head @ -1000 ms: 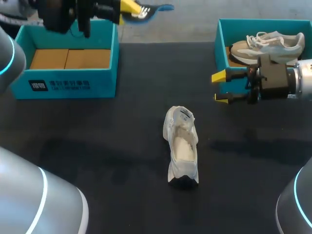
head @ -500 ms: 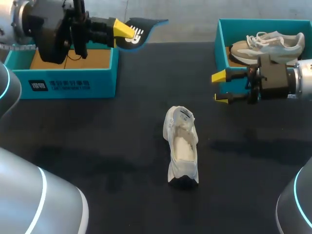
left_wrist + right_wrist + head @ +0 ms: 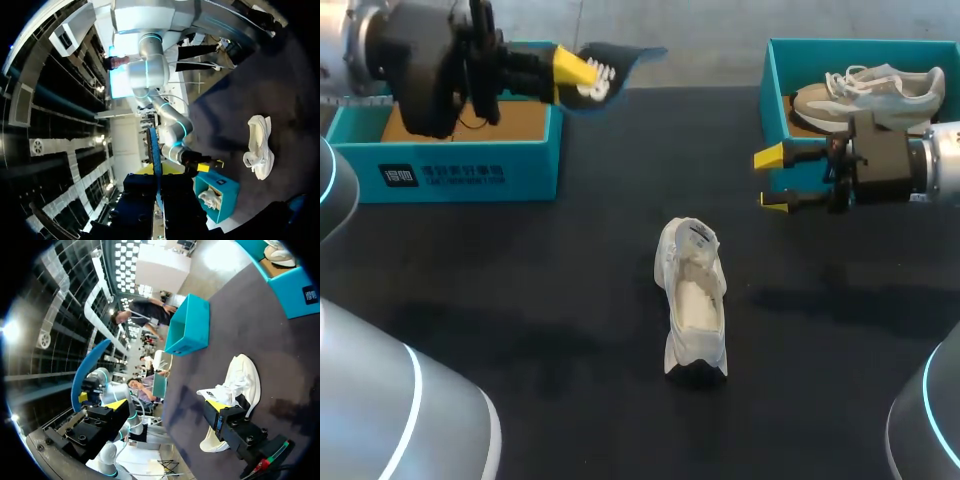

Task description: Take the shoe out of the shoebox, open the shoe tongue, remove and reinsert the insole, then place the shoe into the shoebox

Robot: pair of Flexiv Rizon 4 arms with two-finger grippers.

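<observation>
White shoe (image 3: 692, 310) lies mid-tabletop (image 3: 520, 300), which is matte black. The upper is soft crumpled fabric with the tongue flipped open and a dark patch at the near end. Its long axis runs near-to-far, tongue end toward the far edge. Your right gripper (image 3: 775, 178) hangs further toward the right edge, fingers wide apart and nothing in them, just off the right shoebox (image 3: 775, 100). That box is teal card in the far right corner, with a beige laced sneaker (image 3: 868, 92) inside. Far left corner has the left shoebox (image 3: 460, 170), teal with a brown card floor. Your left gripper (image 3: 582, 75) sits by its right wall at the far edge, clamped on the insole (image 3: 620, 55): thin, curved, blue-edged, pointing right.
</observation>
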